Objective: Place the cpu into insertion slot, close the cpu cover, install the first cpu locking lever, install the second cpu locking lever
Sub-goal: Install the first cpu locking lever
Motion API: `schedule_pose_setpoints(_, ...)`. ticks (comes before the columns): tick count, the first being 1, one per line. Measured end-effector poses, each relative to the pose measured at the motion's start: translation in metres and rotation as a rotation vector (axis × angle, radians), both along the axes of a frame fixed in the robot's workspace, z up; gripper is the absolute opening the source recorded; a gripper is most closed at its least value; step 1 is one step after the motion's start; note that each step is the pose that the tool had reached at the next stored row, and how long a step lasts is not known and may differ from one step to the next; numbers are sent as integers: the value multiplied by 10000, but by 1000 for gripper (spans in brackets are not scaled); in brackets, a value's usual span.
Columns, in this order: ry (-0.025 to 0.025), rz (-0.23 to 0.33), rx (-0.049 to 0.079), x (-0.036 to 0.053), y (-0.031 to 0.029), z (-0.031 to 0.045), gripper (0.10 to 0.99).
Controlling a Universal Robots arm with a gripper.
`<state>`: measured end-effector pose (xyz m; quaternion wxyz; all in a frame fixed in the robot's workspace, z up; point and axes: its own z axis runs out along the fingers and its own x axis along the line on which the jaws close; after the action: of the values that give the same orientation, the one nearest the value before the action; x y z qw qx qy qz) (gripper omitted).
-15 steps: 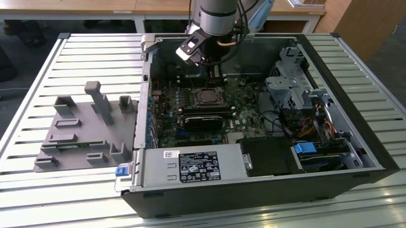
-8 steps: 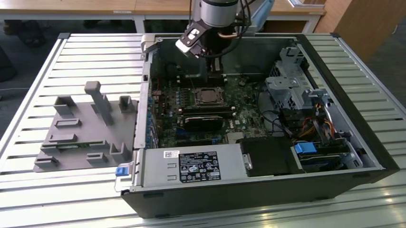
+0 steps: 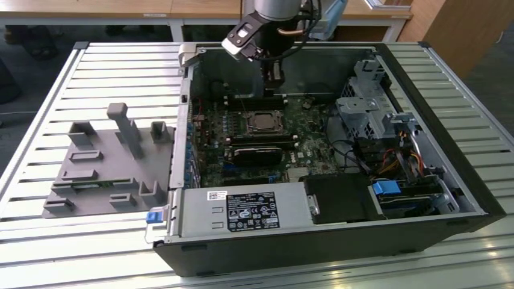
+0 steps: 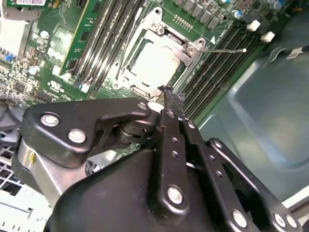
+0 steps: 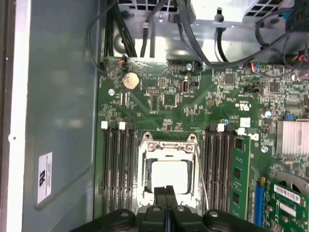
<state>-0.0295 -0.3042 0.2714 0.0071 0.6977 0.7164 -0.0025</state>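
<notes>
The cpu (image 5: 166, 175) lies flat in the insertion slot (image 5: 142, 145), its dull silver top showing in both wrist views (image 4: 154, 62). The silver cpu cover (image 5: 145, 169) is down around it, framing the chip (image 4: 181, 47). A thin wire locking lever (image 5: 202, 179) runs along one side of the socket, and its free end sticks out away from it (image 4: 231, 49). My gripper (image 5: 165, 193) hangs just above the socket's edge with its two black fingers (image 4: 168, 96) pressed together and nothing between them. In the exterior view the gripper (image 3: 273, 87) stands over the far part of the board, behind the cpu (image 3: 261, 122).
The open computer case (image 3: 449, 180) lies on a slatted metal table. Long black memory slots (image 5: 118, 169) flank the socket, with one green memory module (image 5: 240, 179). Cables and a drive cage (image 3: 365, 114) sit at the exterior view's right. A grey fixture (image 3: 112, 162) stands at its left.
</notes>
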Motion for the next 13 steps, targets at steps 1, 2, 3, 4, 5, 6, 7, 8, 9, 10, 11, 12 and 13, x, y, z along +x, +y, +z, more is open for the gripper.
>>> schedule_pose_setpoints(1, -2, 173, -1, 0, 0, 0, 106)
schedule_pose_setpoints(2, -2, 350, -2, 0, 0, -1, 106)
schedule_pose_setpoints(3, -1, 525, -3, -1, 0, -1, 106)
schedule_pose_setpoints(4, -1, 710, -3, -1, 0, -3, 106)
schedule_pose_setpoints(5, -2, 889, -3, -1, 0, -5, 106)
schedule_pose_setpoints(6, -2, 1069, -2, -1, 0, -6, 106)
schedule_pose_setpoints(7, -3, 1249, -3, -1, 0, -8, 106)
schedule_pose_setpoints(8, -3, 1440, -4, -1, 0, -9, 106)
schedule_pose_setpoints(9, -5, 1608, -2, -1, 0, -10, 106)
schedule_pose_setpoints(10, -5, 1761, -2, -1, 0, -12, 106)
schedule_pose_setpoints(11, -5, 1931, -2, -1, 0, -13, 106)
schedule_pose_setpoints(12, -5, 2107, -2, -1, 0, -14, 106)
schedule_pose_setpoints(13, -5, 2284, -2, -1, 0, -15, 106)
